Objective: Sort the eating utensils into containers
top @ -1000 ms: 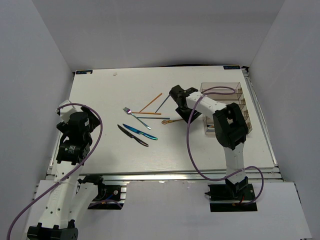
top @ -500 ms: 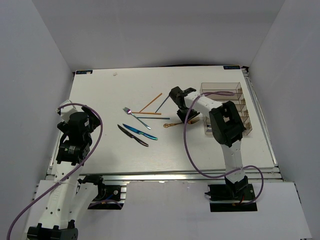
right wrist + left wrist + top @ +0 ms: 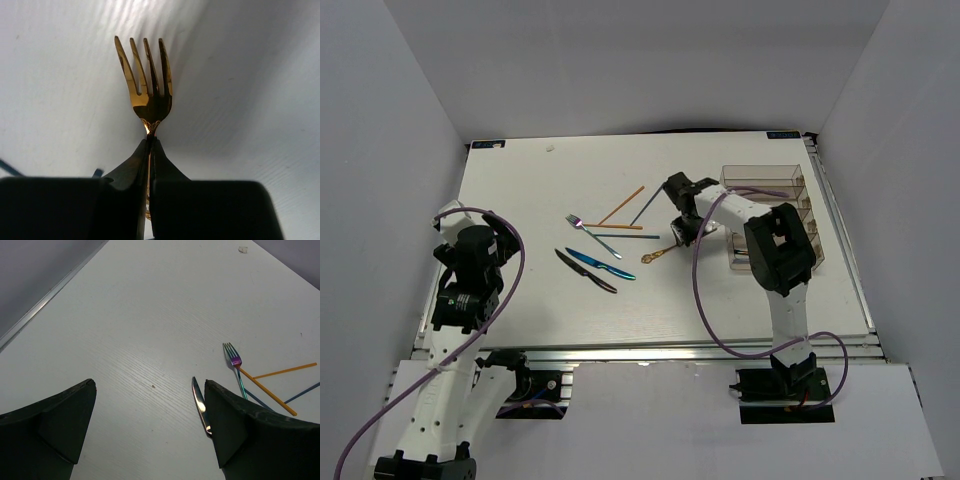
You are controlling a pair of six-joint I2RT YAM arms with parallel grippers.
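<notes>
Jaws of the right gripper [image 3: 150, 147] clamp the gold fork [image 3: 148, 100] by its neck, just left of the tray [image 3: 760, 172] — likely to carry it there; left gripper [image 3: 150, 420] hangs spread.

The gold fork [image 3: 150, 100] is glossy metal, the white table [image 3: 150, 300] matt and faintly grained.

Handle of the gold fork [image 3: 151, 106] sticking out to the left of the right fingers [image 3: 126, 166].
</notes>
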